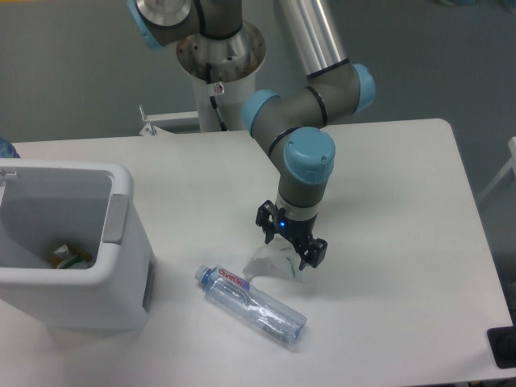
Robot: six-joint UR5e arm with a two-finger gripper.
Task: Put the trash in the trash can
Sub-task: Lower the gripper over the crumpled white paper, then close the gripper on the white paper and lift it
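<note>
Gripper [291, 245] moving down over the crumpled white plastic bag mid-table, jaws spread apart, one finger on each side of its top, not clamped on anything. Clear plastic bottle [250, 305] lying flat just near-left of the bag, cap end pointing left. White trash can [74, 254] way off at the left edge, well apart from both, with some scraps already down inside.
</note>
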